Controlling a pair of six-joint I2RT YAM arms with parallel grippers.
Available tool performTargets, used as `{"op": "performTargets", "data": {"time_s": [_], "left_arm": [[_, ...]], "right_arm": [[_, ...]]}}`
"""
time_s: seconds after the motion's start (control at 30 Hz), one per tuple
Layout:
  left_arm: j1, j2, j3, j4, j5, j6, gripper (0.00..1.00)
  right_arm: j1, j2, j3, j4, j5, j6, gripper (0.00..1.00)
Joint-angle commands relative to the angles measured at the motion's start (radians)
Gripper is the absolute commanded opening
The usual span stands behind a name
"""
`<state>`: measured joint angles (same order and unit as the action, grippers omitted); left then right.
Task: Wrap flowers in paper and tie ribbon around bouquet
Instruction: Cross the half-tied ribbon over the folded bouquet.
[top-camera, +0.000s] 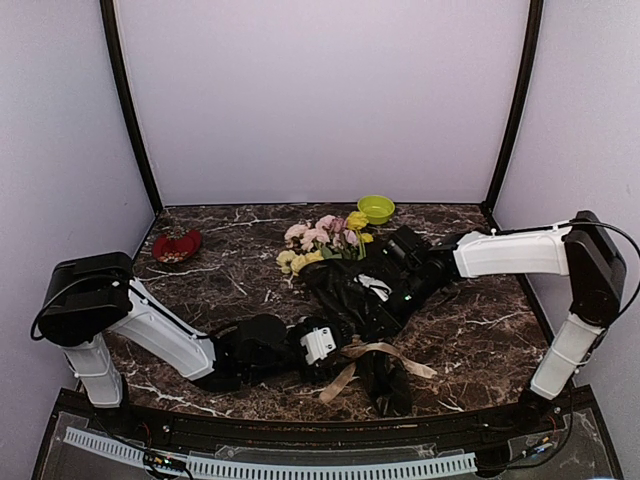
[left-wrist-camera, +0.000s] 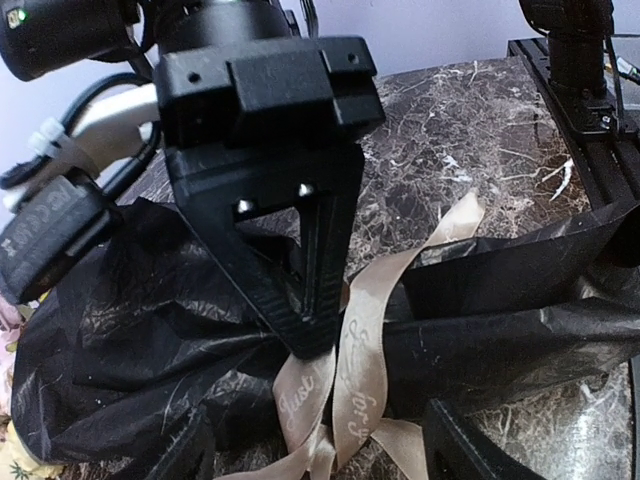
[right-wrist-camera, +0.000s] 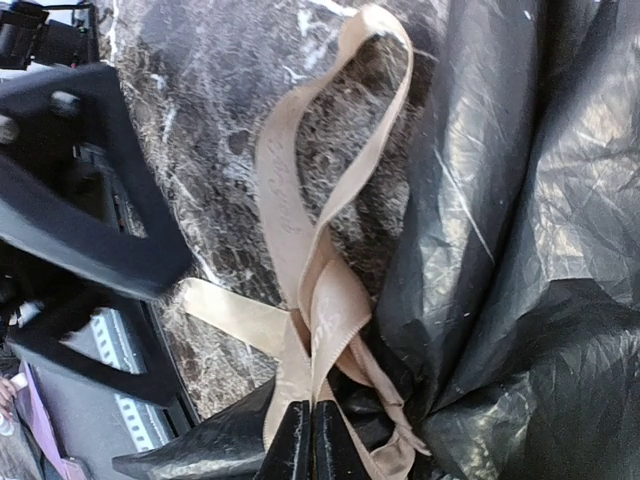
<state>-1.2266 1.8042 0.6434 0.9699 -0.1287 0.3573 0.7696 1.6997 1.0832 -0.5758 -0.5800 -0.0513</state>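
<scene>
We tie ribbon (right-wrist-camera: 300, 230) at the bouquet (top-camera: 338, 290) neck.
Our right claw (right-wrist-camera: 310, 415) is clenched on the beige, looped ribbon at its tips, with crinkly black paper (right-wrist-camera: 520, 250) beside it. Our left claw (left-wrist-camera: 370, 375) is released, straddling the printed ribbon, with pink-yellow flowers (top-camera: 322, 240) beyond.

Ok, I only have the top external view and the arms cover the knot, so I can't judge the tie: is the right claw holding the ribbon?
Observer: In the right wrist view the right claw is shut, its tips apparently pinching the ribbon where the strands cross beside the paper.
Operator: And the left claw?
Observer: The left wrist view shows the left claw open, its fingers straddling the ribbon at the paper's narrowed neck.
Operator: Any loop formed?
Observer: Yes, the right wrist view shows one loop lying out over the marble tabletop.
</scene>
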Motion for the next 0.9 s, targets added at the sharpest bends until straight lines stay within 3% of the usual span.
{"op": "performTargets", "data": {"time_s": [0.0, 0.23, 0.53, 0.73, 0.87], "left_arm": [[0.013, 0.044, 0.059, -0.040, 0.018, 0.062, 0.71], [0.026, 0.105, 0.099, -0.032, 0.001, 0.043, 0.57], [0.031, 0.157, 0.146, -0.050, 0.028, 0.060, 0.53], [0.030, 0.157, 0.140, -0.005, 0.008, 0.065, 0.25], [0.030, 0.162, 0.144, 0.005, -0.014, 0.059, 0.13]], "right_arm": [[0.005, -0.053, -0.014, 0.020, -0.041, 0.002, 0.03], [0.005, -0.071, -0.042, 0.054, -0.086, 0.020, 0.01], [0.010, -0.070, -0.045, 0.065, -0.095, 0.027, 0.01], [0.011, -0.070, -0.050, 0.065, -0.094, 0.028, 0.01], [0.011, -0.070, -0.049, 0.066, -0.099, 0.028, 0.01]]}}
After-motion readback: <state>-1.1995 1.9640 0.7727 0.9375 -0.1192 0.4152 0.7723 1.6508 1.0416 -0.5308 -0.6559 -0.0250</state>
